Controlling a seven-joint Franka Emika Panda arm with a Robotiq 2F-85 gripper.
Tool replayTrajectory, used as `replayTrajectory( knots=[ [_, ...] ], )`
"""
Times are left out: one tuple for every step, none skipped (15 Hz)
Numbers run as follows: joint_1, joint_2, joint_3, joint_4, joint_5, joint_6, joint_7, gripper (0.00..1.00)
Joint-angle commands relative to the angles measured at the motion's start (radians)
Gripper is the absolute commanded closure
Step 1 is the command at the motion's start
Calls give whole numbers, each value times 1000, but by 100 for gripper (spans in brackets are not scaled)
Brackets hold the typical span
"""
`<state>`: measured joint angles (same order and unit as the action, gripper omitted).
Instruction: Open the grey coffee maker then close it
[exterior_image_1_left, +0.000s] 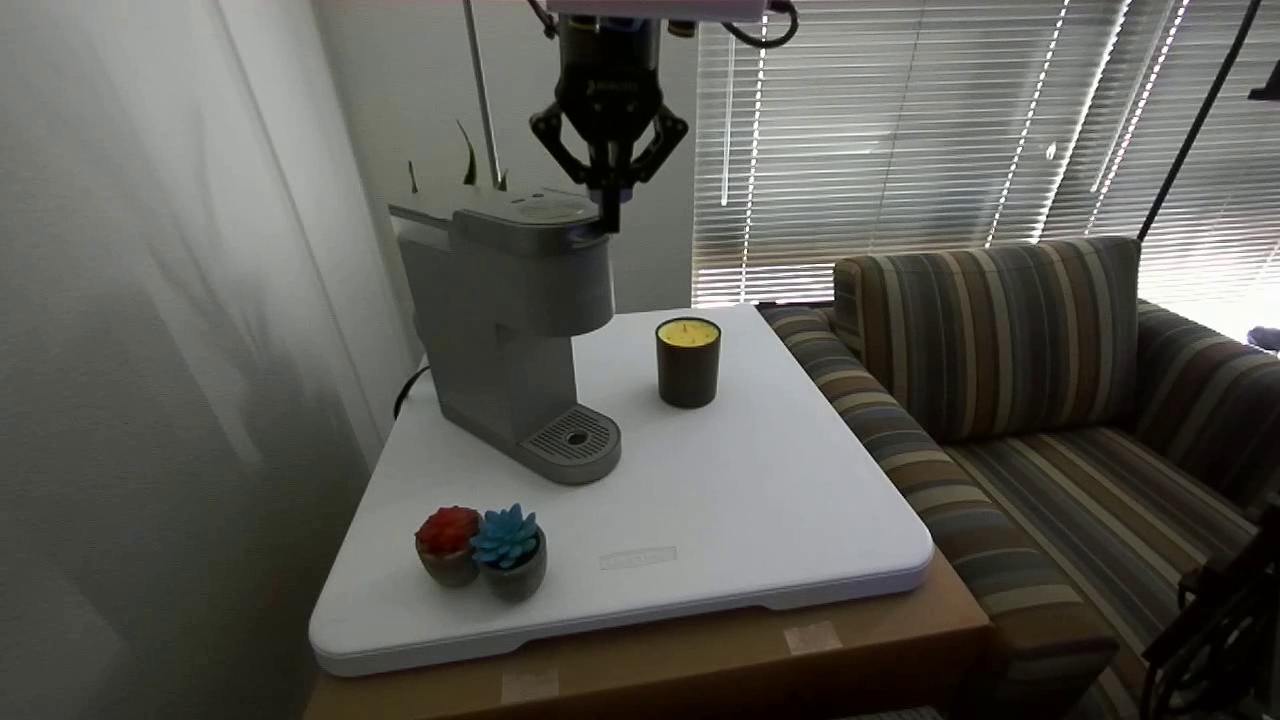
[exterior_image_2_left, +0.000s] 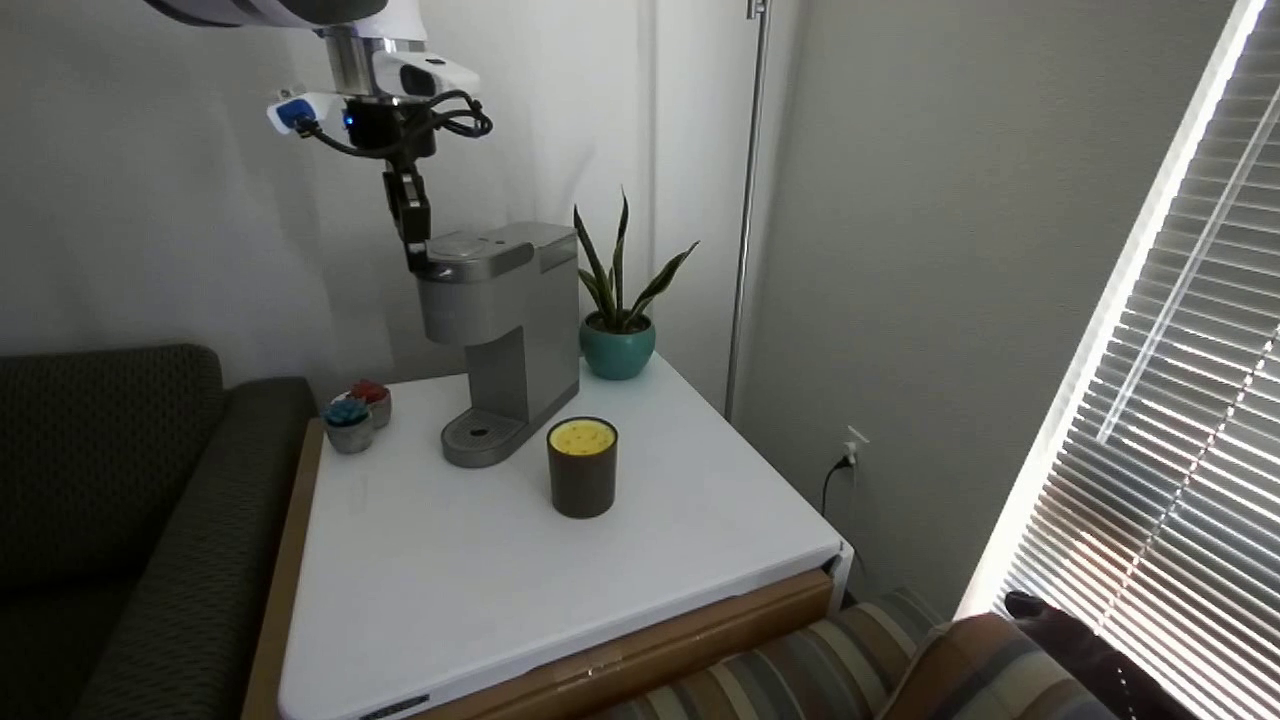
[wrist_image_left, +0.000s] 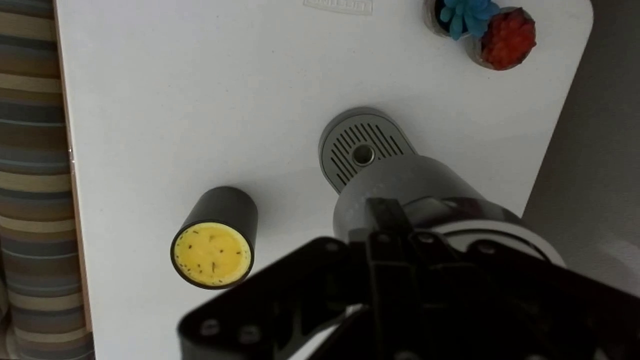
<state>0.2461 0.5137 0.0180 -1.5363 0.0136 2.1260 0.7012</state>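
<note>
Nearest in an exterior view, a brown box-like support (exterior_image_1_left: 640, 665) carries a smooth white counter (exterior_image_1_left: 740, 490) with rounded corners, its front edge slanting across the view. Near the left front corner stands a small round grey pot (exterior_image_1_left: 450, 567) with a red succulent (exterior_image_1_left: 449, 528); just beside it, a matching pot (exterior_image_1_left: 518, 580) holds a blue succulent (exterior_image_1_left: 505, 535). From these pots a broad white stretch opens to the right edge.

Farther back, near the left edge, the tall, boxy, matte grey plastic coffee maker (exterior_image_1_left: 500, 300) stands upright, its rounded lid (exterior_image_1_left: 545, 208) lying down and its slotted drip base (exterior_image_1_left: 570, 462) reaching out over the counter. To its right, a dark brown cylindrical cup with a yellow filling (exterior_image_1_left: 688, 370) stands apart from it, with white surface on both sides.

Above the front of the coffee maker, the black tool (exterior_image_1_left: 610, 222) points down, its two fingers (exterior_image_2_left: 411, 225) pressed together. Their tips are at the lid's front rim; whether they touch it cannot be told. The white robot arm (exterior_image_2_left: 400, 22) comes in from above.

Beyond the right edge sits a striped armchair (exterior_image_1_left: 985, 350); along the left rises a pale wall (exterior_image_1_left: 150, 400). Slatted white blinds (exterior_image_1_left: 850, 150) hang at the back. In an exterior view, a long-leaved green plant (exterior_image_2_left: 618, 270) in a round teal pot (exterior_image_2_left: 617, 352) stands just behind the coffee maker, with a thin metal pole (exterior_image_2_left: 748, 220) farther off.
</note>
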Motion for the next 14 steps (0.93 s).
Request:
replayTrajectory(
  knots=[
    [-7,-4,-4,-29,-1,57,2,100],
    [-8,-11,-4,-28,0,44,1,100],
    [-8,-19,-5,-26,-3,20,-3,100],
    [-6,-26,-9,-22,-13,-3,-2,100],
    [-6,-35,-11,-22,-16,-18,-4,100],
    [-5,-44,-14,-23,-25,-25,-4,100],
    [-5,-51,-18,-24,-33,-27,-3,100],
    [-6,-58,-19,-24,-39,-25,-4,100],
    [-6,-65,-21,-24,-47,-27,-3,100],
    [-8,-72,-21,-24,-52,-27,-5,100],
    [-8,-78,-21,-22,-57,-31,-6,100],
    [-11,-84,-19,-21,-57,-34,-12,100],
    [-14,-91,-16,-21,-54,-38,-19,100],
    [-18,-97,-11,-20,-47,-43,-29,100]
  ],
)
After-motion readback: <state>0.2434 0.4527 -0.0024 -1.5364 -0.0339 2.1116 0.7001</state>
